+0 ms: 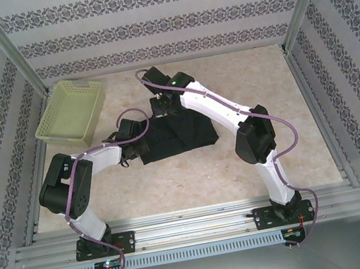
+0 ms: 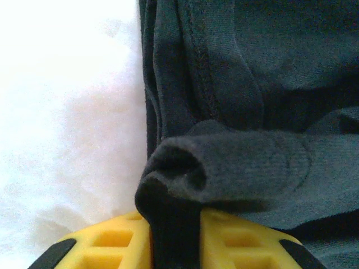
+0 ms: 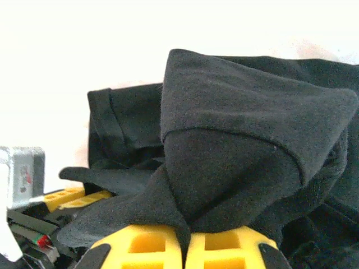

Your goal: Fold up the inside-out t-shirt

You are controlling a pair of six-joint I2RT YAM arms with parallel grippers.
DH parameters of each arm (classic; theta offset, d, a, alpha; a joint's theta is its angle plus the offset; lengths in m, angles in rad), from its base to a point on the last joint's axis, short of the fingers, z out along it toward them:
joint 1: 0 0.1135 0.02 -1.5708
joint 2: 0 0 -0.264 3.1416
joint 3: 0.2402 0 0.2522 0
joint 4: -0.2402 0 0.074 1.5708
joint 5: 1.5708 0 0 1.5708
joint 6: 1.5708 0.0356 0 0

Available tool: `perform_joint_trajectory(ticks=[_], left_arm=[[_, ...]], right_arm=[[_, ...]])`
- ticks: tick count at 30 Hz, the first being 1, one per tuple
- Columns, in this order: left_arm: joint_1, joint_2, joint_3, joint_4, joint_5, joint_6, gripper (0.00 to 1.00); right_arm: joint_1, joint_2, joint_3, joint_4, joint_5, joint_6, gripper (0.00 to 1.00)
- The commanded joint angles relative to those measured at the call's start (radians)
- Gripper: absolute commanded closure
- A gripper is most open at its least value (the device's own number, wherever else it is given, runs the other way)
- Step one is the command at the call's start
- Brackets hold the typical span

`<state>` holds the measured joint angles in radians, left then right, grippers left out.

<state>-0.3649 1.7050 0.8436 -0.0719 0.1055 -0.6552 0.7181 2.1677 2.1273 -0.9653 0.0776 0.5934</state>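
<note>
The inside-out t-shirt lies as a bunched black heap in the middle of the table. My left gripper is at its left edge. In the left wrist view a rolled fold of the t-shirt is pinched between the yellow fingers, so the left gripper is shut on it. My right gripper is at the heap's far edge. In the right wrist view the right gripper is shut on a peaked fold of the t-shirt, which rises above the fingers. No white tag is visible.
A pale yellow-green lattice basket stands at the back left, close to the left arm. The marbled table is bare to the right of the shirt. Metal frame posts and patterned walls enclose the table.
</note>
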Motion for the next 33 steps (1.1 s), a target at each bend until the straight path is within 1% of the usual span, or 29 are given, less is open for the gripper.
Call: perform_joint_trajectory(ticks=[1, 8, 10, 11, 16, 17, 19, 21, 23, 25, 27, 29, 31, 33], left_arm=[[-0.048, 0.052, -0.037, 0.13, 0.173, -0.015, 0.77], [-0.049, 0.034, -0.066, 0.162, 0.171, -0.024, 0.77], [-0.048, 0.026, -0.064, 0.153, 0.169, -0.017, 0.76], [-0.047, 0.019, -0.063, 0.139, 0.162, -0.012, 0.74], [-0.026, -0.078, -0.106, 0.098, 0.092, -0.015, 0.65], [-0.021, -0.109, -0.119, 0.085, 0.069, -0.019, 0.62], [-0.017, -0.172, -0.143, 0.06, 0.016, -0.014, 0.58], [-0.018, -0.229, -0.158, 0.025, -0.029, -0.005, 0.56], [-0.017, -0.282, -0.158, -0.02, -0.062, 0.009, 0.56], [-0.026, -0.327, -0.141, -0.068, -0.083, 0.026, 0.56], [-0.067, -0.362, -0.097, -0.127, -0.13, 0.056, 0.55], [-0.136, -0.372, -0.027, -0.184, -0.2, 0.096, 0.52], [-0.2, -0.343, 0.056, -0.226, -0.252, 0.129, 0.48], [-0.247, -0.273, 0.152, -0.28, -0.325, 0.153, 0.47]], right_arm=[[0.009, 0.022, 0.028, 0.071, -0.038, 0.062, 1.0], [0.019, 0.058, 0.024, 0.128, -0.082, 0.107, 1.0], [0.021, 0.076, 0.038, 0.126, -0.105, 0.112, 1.0], [0.024, 0.081, 0.04, 0.127, -0.111, 0.108, 0.98], [0.036, 0.06, 0.078, 0.086, -0.107, 0.054, 0.6], [0.037, 0.041, 0.089, 0.071, -0.099, 0.031, 0.54], [0.037, -0.011, 0.08, 0.054, -0.067, -0.007, 0.48], [0.033, -0.086, 0.024, 0.061, -0.021, -0.042, 0.45], [0.015, -0.182, -0.086, 0.108, 0.033, -0.08, 0.42], [-0.025, -0.256, -0.208, 0.165, 0.079, -0.096, 0.41], [-0.085, -0.304, -0.32, 0.227, 0.048, -0.099, 0.42], [-0.152, -0.323, -0.413, 0.282, -0.012, -0.092, 0.42], [-0.203, -0.321, -0.47, 0.329, -0.059, -0.084, 0.42], [-0.24, -0.304, -0.507, 0.376, -0.102, -0.064, 0.43]])
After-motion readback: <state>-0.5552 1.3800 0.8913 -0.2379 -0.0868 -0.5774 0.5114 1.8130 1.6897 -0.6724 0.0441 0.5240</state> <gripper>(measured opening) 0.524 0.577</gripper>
